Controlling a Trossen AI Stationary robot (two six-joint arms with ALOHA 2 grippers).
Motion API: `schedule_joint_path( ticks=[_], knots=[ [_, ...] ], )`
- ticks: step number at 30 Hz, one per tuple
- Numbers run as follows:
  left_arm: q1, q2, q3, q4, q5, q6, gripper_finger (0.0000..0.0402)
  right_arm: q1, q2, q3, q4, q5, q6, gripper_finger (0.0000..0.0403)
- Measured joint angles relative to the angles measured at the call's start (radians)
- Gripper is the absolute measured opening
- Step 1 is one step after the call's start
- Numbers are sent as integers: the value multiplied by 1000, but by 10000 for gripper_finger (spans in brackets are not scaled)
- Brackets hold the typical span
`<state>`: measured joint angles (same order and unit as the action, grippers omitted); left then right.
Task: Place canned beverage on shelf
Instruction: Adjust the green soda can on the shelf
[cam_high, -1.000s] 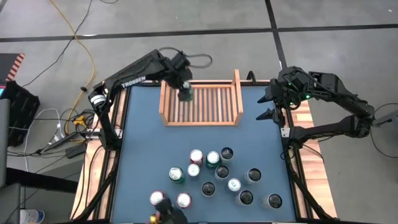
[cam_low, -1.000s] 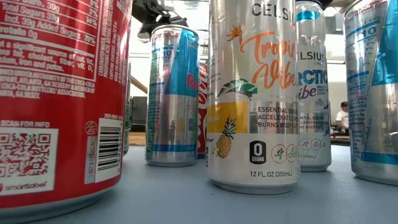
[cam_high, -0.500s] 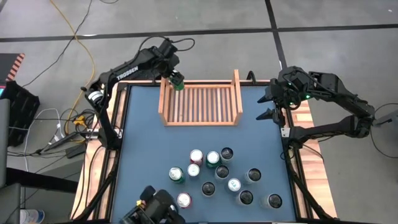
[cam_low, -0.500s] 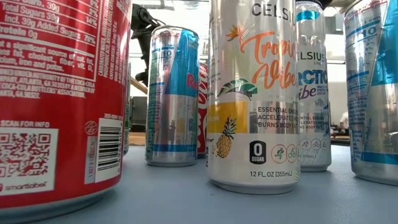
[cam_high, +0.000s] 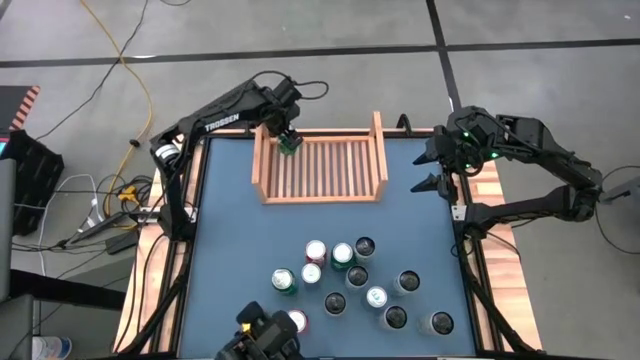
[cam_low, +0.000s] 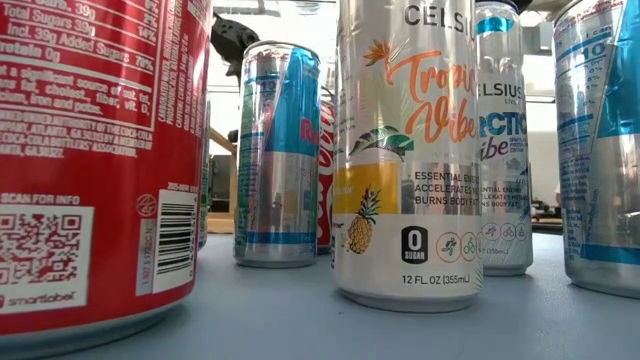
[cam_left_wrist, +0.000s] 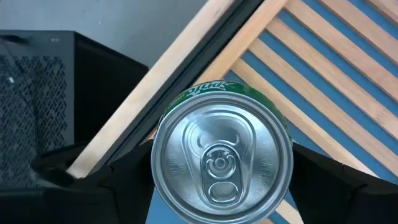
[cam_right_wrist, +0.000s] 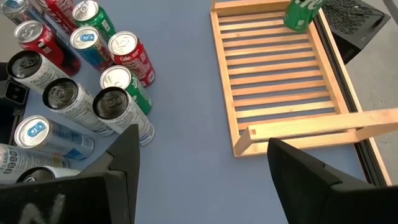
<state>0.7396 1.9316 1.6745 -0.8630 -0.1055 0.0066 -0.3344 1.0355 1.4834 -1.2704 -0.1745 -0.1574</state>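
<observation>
The left end effector is gripping a green can from the sides, its dark fingers clamped on either flank of the can body in the left wrist view. The can is standing upright with its silver top and pull tab facing that camera, and white lettering is showing along its rim. It is sitting at the far left corner of the shelf, just inside the left side wall and close to the back edge; whether its base is touching the slats I cannot tell. The left arm is reaching in over the back left corner of the surface.

The shelf is lying at the far middle of the blue surface, its slats running front to back and its low side walls rising at left and right. In the right wrist view the green can is showing in the shelf's far corner.

The right end effector is hovering off the surface's right edge, beside the shelf, with its fingers spread apart and nothing between them.

A cluster of cans is standing well apart from the shelf on the near half of the surface. In the low view these cans are filling the foreground.
</observation>
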Motion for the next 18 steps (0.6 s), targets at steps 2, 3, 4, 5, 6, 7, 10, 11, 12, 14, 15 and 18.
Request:
schedule_joint_path(
  ticks=[2,3,4,5,6,7,10,11,12,14,15,18],
  knots=[
    [2,0,0,-4,9,22,285,0,0,0,0,0,0,261],
    [2,0,0,-5,8,32,285,-1,0,0,0,0,-1,261],
    [1,0,0,-6,7,39,285,-1,0,0,0,0,-1,261],
    [1,0,0,-9,13,40,285,-1,0,0,0,0,-4,261],
    [4,0,0,-14,24,45,285,-1,0,0,0,0,-5,261],
    [4,0,0,-18,36,56,285,-1,0,0,0,0,-5,261],
    [-2,-1,0,-18,83,90,285,-1,0,0,0,0,-6,261],
    [-6,-5,0,-16,107,115,285,-1,0,0,0,0,-8,261],
    [-12,-6,6,-19,125,148,285,-1,0,0,0,0,-8,261],
    [-23,-8,34,-35,126,224,285,-1,0,0,0,0,-9,261],
    [-28,-8,46,-39,116,269,285,-1,0,0,0,0,-9,261],
    [-34,-10,72,-56,115,402,285,-1,0,0,0,0,-9,261]
  ],
)
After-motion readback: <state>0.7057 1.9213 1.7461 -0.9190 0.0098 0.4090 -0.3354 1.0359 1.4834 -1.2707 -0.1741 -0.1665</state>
